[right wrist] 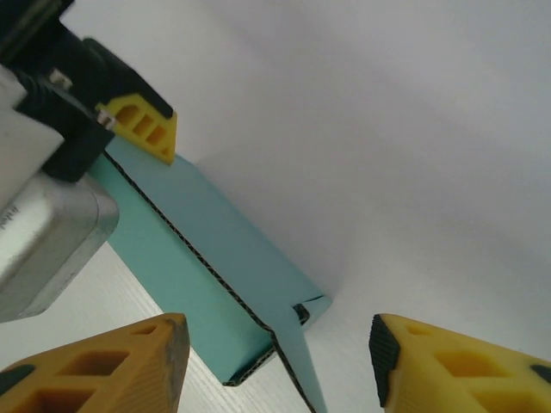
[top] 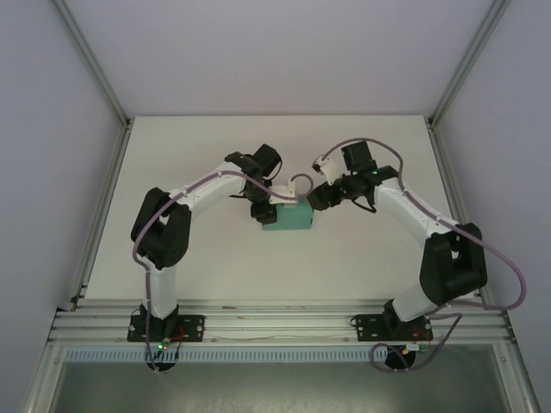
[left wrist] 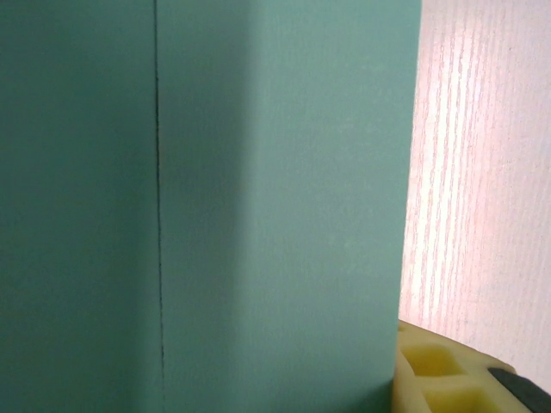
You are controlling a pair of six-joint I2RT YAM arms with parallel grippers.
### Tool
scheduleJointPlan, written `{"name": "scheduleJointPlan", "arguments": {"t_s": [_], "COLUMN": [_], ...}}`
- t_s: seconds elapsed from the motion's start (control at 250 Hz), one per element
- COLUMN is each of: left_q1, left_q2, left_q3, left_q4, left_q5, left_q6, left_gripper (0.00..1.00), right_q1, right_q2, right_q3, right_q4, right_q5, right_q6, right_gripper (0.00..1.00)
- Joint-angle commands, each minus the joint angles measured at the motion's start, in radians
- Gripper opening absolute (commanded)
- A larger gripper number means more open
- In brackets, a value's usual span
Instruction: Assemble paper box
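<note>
The paper box (top: 288,221) lies mid-table as a small teal-green rectangular box. In the right wrist view the paper box (right wrist: 198,258) runs diagonally, with a loose flap (right wrist: 297,361) sticking up at its near end, corrugated edges showing. My right gripper (right wrist: 277,348) is open, and the flap stands between its yellow fingers without touching them. My left gripper (top: 263,209) sits at the box's left end, and its yellow fingertip (right wrist: 142,129) rests on the box's far edge. Teal card (left wrist: 258,206) covers most of the left wrist view; one finger (left wrist: 430,374) shows beside it.
The white table (top: 189,258) stretches all round the box. Grey walls and aluminium frame posts (top: 95,60) bound it at the back and sides. The arm bases stand on the rail (top: 275,327) at the near edge.
</note>
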Motion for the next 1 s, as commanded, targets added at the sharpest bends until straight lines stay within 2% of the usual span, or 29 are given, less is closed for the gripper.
{"name": "scheduleJointPlan", "arguments": {"t_s": [0.0,0.108,0.252,0.368,0.444,0.516,0.564,0.616,0.723,0.895,0.995], "left_q1": [0.001,0.001,0.0,-0.006,-0.008,-0.011,-0.012,-0.014,-0.017,-0.017,-0.017], "left_q2": [0.03,0.021,0.024,0.025,0.027,0.028,0.027,0.024,0.022,0.019,0.013], "left_q3": [0.019,0.01,0.014,0.015,0.016,0.017,0.016,0.01,0.004,0.002,-0.004], "left_q4": [-0.051,-0.041,-0.031,-0.008,0.007,0.016,0.021,0.027,0.037,0.042,0.041], "left_q5": [0.008,0.006,-0.011,-0.032,-0.049,-0.061,-0.059,-0.056,-0.049,-0.05,-0.047], "left_q6": [-0.021,-0.022,-0.048,-0.082,-0.102,-0.123,-0.129,-0.132,-0.135,-0.14,-0.136], "left_gripper": [0.41,0.41,0.41,0.43,0.44,0.44,0.44,0.44,0.44,0.44,0.44], "right_q1": [0.014,0.021,0.029,0.057,0.085,0.094,0.106,0.134,0.17,0.172,0.173], "right_q2": [0.012,0.018,0.019,0.0,-0.033,-0.065,-0.085,-0.109,-0.144,-0.134,-0.116], "right_q3": [0.019,0.03,0.045,0.016,-0.008,-0.057,-0.096,-0.155,-0.262,-0.39,-0.434], "right_q4": [-0.063,-0.062,-0.057,0.007,0.085,0.195,0.247,0.326,0.437,0.548,0.594], "right_q5": [0.018,0.069,0.117,0.184,0.294,0.336,0.313,0.354,0.405,0.488,0.489], "right_q6": [-0.047,-0.02,0.051,0.185,0.38,0.621,0.702,0.774,0.776,0.65,0.583], "right_gripper": [0.48,0.33,0.09,0.07,0.04,0.0,0.0,0.0,0.0,0.0,0.0]}}
